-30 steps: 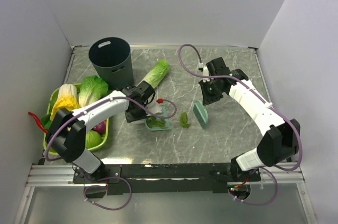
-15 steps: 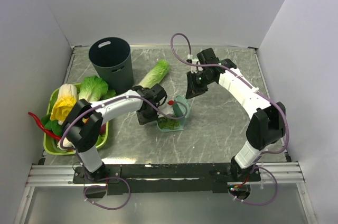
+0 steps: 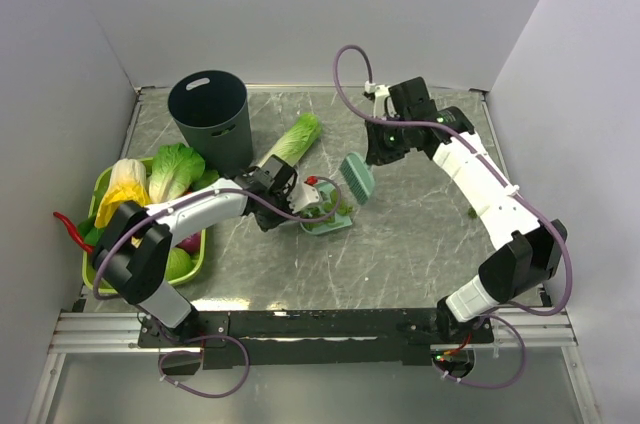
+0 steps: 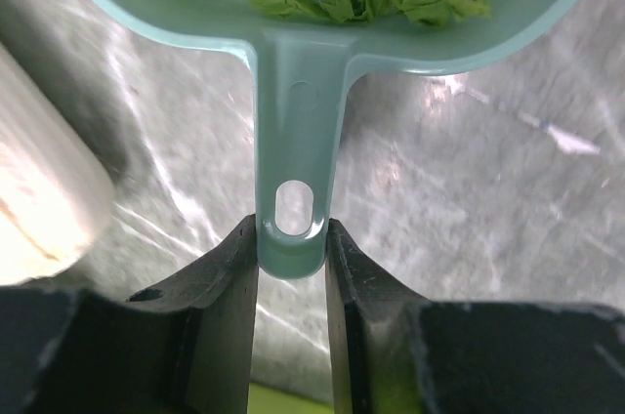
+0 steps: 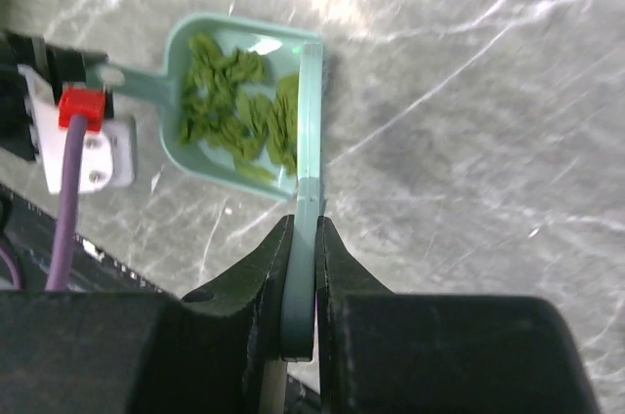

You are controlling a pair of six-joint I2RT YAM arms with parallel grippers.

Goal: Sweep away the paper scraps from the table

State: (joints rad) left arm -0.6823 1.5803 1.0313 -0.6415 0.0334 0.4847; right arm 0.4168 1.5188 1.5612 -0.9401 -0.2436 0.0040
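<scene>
Sweep status, reading near to far.

- Grey marble-pattern table [image 3: 420, 234], near half: a small green scrap shows on the bare surface at the right, beside the right arm, in the overhead view. Anything under the arms or beneath the pan would be hidden, so I cannot rule out another stray.
- Left gripper [image 4: 291, 248]: fingers [image 4: 239, 277] clamped on either side of the handle end of the shallow teal plastic dustpan [image 4: 293, 92]. The pan sits low near the table's centre, its mouth facing away from the left arm.
- Small crumpled green paper scraps [image 5: 234, 111]: gathered inside the pan, spread across it up to its open lip. This is where most of the task's material now is.
- Teal hand brush [image 3: 357, 177]: seen edge-on from the right wrist, running along the pan's open lip. Overhead it looks tilted, just beyond the pan on its right side.
- Right gripper [image 5: 301, 238]: jaws shut tight on the brush handle.
- Far side: long pale-green cabbage [image 3: 297, 139] lies on the table, apart from the pan. The dark round bin [image 3: 208, 119] stands at the far left.

Judgement: the collecting is not quite finished. What is left is likely collecting the stray scrap and carrying the loaded pan off the table, probably to the bin, without spilling.
</scene>
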